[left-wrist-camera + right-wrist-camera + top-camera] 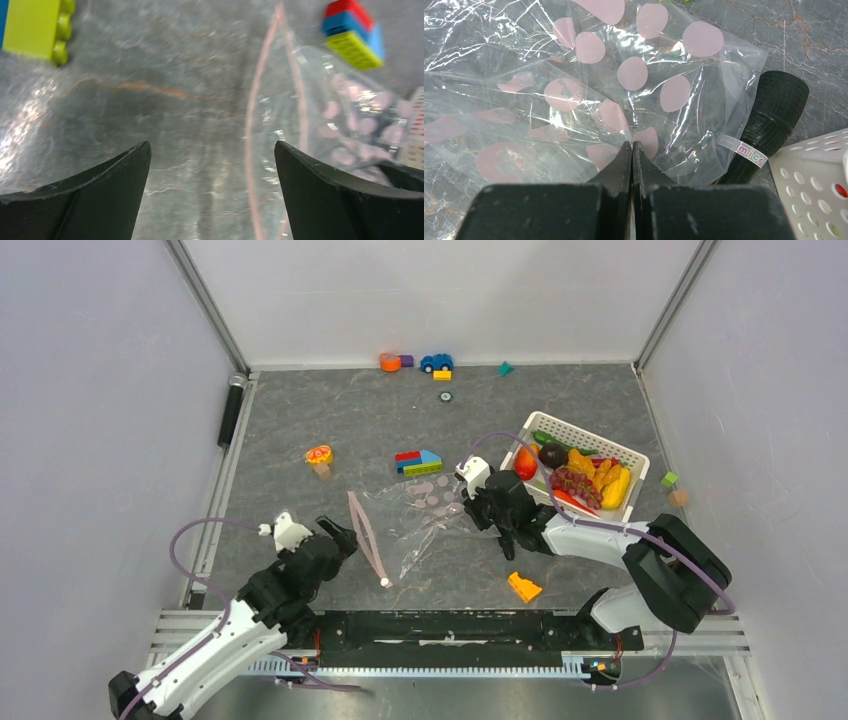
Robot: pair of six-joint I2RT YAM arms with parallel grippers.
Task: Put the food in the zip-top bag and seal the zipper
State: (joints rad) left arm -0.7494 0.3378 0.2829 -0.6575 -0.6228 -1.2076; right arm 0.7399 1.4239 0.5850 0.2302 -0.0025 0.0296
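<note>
Two grippers work at opposite ends of the zip-top bag [425,515], which lies flat and crumpled on the table [300,420]. The right arm reaches forward and bends leftward, low over the surface. The right gripper [631,145] is clenched tight, its tips pinching the dotted film, which puckers where they meet. The left arm stretches forward and to the right with its wrist tipped down. The left gripper [212,146] is spread as wide as it goes and grasps nothing. Well to the right of the right fingers stands a white lattice basket [634,485], one corner just beside them in the wrist view. It holds most of the food [580,472]: red-orange, dark purple, green and yellow pieces heaped together. No food is in the bag. A black cylinder [774,115] with a white label band lies just right of the clamped tips, under the bag's corner. The zipper [251,125] runs as a slightly parted pink loop just inside the left gripper's right finger; whether they touch I cannot tell.
</note>
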